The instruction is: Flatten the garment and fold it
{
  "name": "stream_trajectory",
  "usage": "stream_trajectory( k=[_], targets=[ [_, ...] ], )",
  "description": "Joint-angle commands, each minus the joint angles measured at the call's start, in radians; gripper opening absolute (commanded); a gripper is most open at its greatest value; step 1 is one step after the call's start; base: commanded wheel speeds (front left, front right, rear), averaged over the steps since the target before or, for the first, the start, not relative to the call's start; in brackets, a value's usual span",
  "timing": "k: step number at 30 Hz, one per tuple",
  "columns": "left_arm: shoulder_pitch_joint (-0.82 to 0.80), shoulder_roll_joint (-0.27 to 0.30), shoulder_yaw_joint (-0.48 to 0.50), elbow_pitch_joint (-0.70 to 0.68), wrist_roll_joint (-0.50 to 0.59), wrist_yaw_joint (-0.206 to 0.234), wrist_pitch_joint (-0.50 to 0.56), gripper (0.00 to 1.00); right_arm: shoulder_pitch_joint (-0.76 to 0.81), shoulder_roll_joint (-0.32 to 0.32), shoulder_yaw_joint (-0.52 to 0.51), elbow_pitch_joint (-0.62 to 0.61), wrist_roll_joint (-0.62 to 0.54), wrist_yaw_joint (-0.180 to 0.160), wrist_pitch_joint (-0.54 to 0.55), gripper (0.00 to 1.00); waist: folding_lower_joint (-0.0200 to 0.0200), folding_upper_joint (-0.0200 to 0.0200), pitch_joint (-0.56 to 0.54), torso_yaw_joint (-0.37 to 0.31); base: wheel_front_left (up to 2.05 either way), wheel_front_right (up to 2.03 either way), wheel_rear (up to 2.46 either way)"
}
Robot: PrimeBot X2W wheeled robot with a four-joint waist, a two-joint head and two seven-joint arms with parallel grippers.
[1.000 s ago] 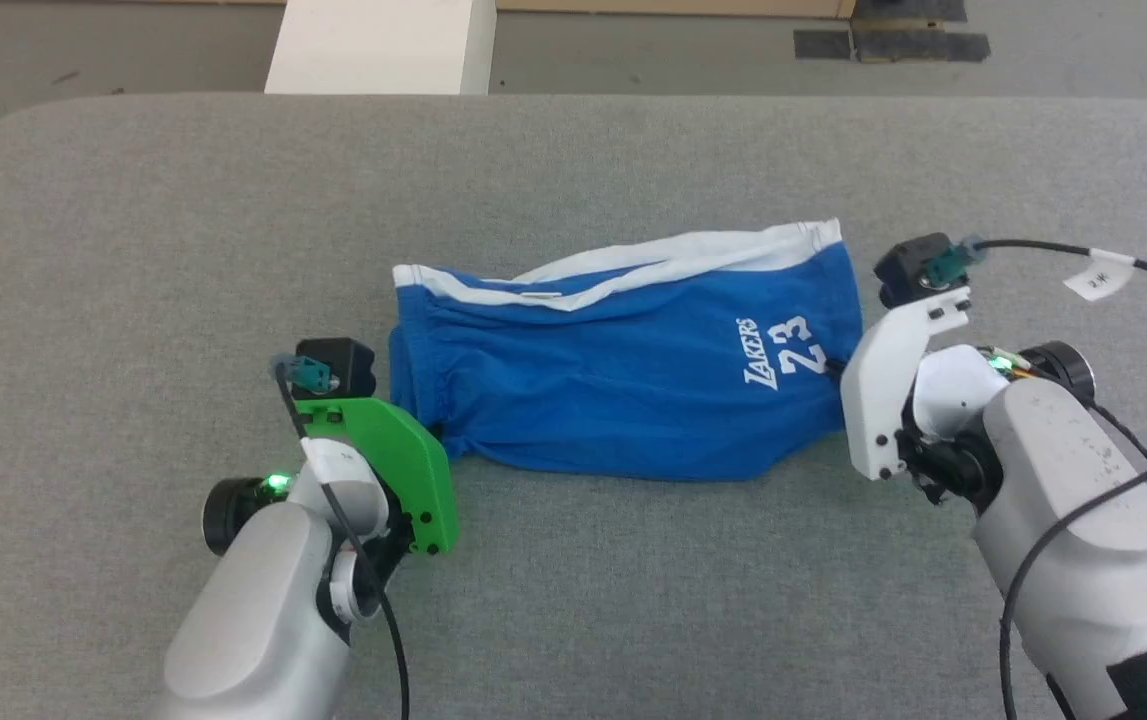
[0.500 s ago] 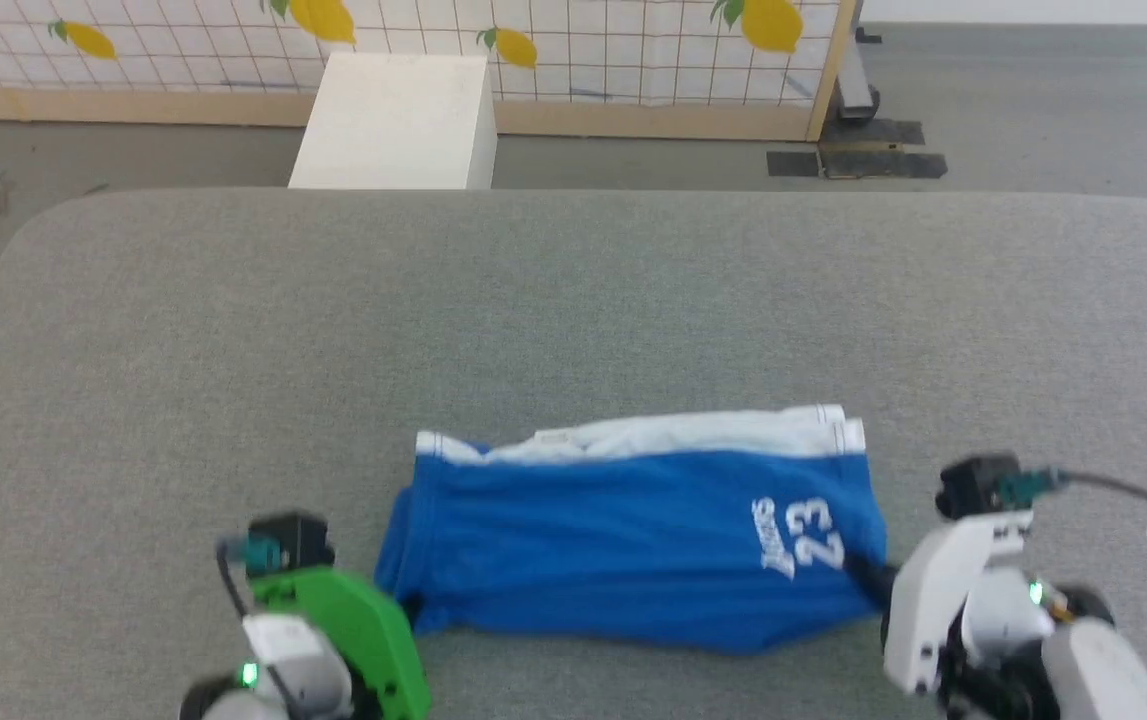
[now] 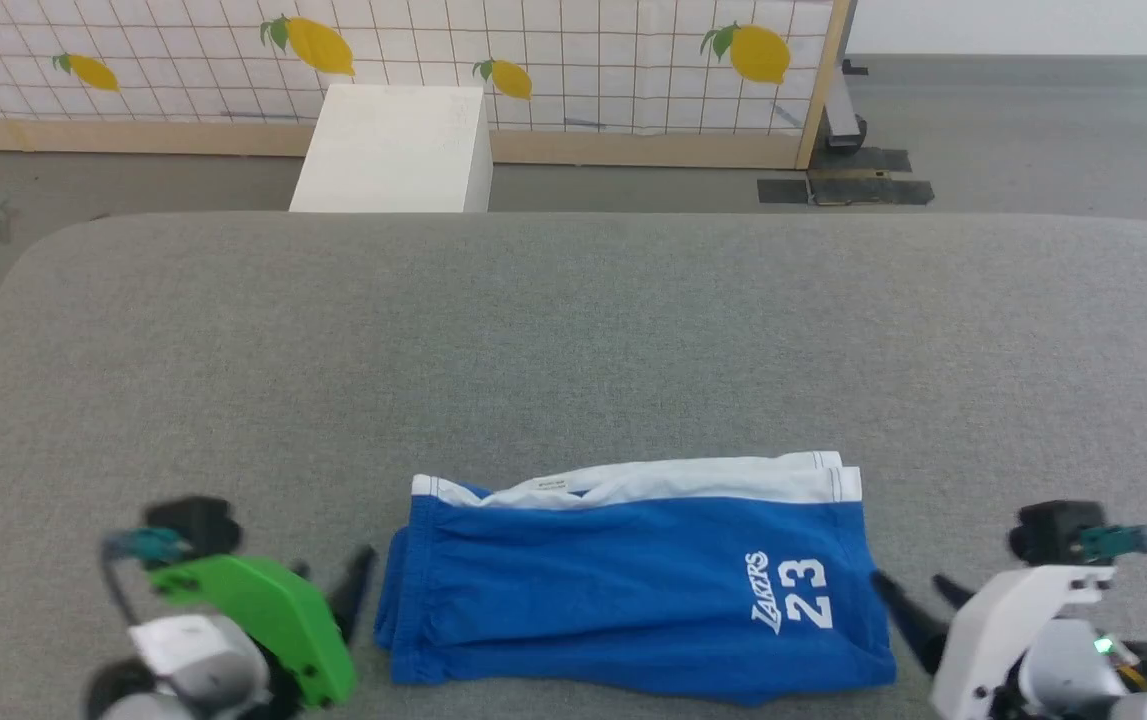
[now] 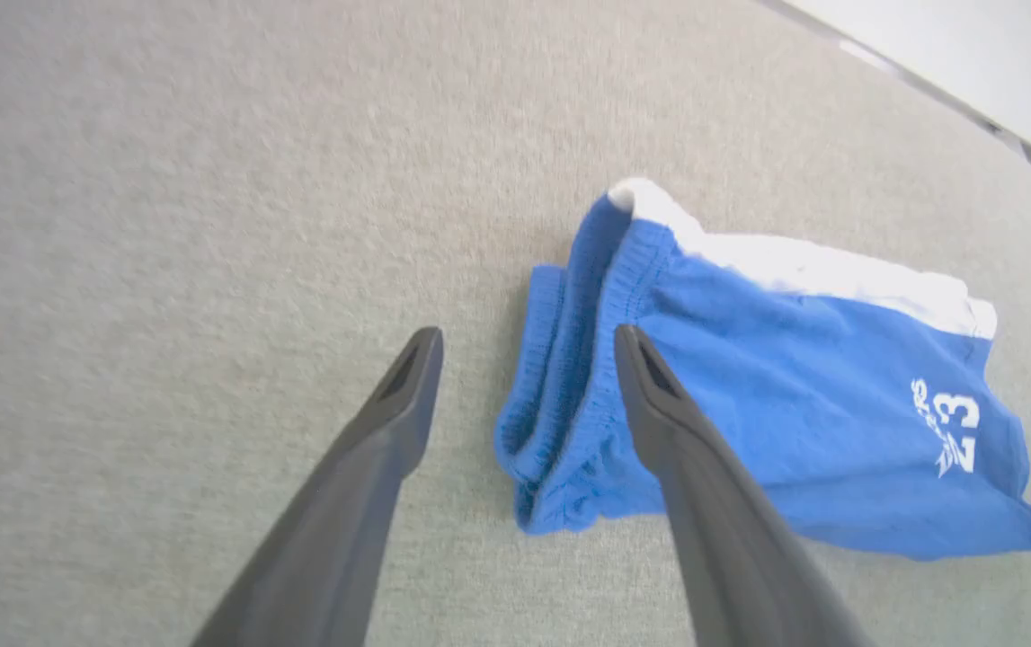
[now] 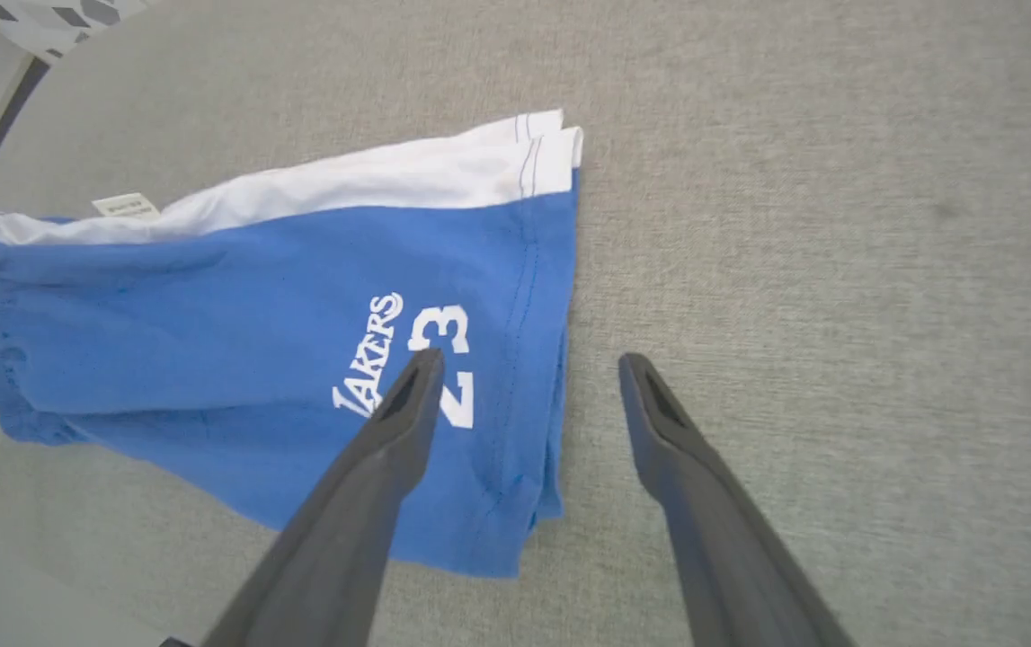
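We judge the first fold done: the garment (image 3: 623, 590) lies doubled flat on the counter (image 3: 573, 330), our left pincer (image 4: 526, 334) spread empty just beside its waistband end, our right pincer (image 3: 918, 600) spread empty beside its hem end, so next we must grip one end and carry it across.
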Motion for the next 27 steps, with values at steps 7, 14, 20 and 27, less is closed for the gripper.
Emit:
stream_trajectory(
  k=[7, 14, 20, 27],
  targets=[
    [-0.049, 0.078, 0.075, -0.102, 0.136, -0.012, -0.234, 1.0, -0.071, -0.039, -0.068, -0.075, -0.1, -0.002, 0.126, 1.0, 0.0, -0.0001, 0.015, 0.004, 0.0, 0.0, 0.0],
    [-0.125, 0.054, 0.024, 0.006, 0.306, -0.078, -0.644, 1.0, -0.202, -0.069, 0.011, 0.033, -0.154, -0.002, 0.214, 1.0, 0.0, -0.0001, 0.061, 0.024, 0.0, 0.0, 0.0],
    [-0.151, 0.026, -0.007, 0.108, 0.354, -0.1, -0.783, 1.0, -0.27, -0.067, 0.067, 0.159, -0.177, -0.002, 0.233, 1.0, 0.0, -0.0001, 0.095, 0.04, 0.0, 0.0, 0.0],
    [-0.165, -0.001, -0.011, 0.164, 0.374, -0.103, -0.807, 1.0, -0.29, -0.068, 0.138, 0.261, -0.175, -0.002, 0.242, 1.0, 0.0, -0.0001, 0.11, 0.042, 0.0, 0.0, 0.0]
  ],
)
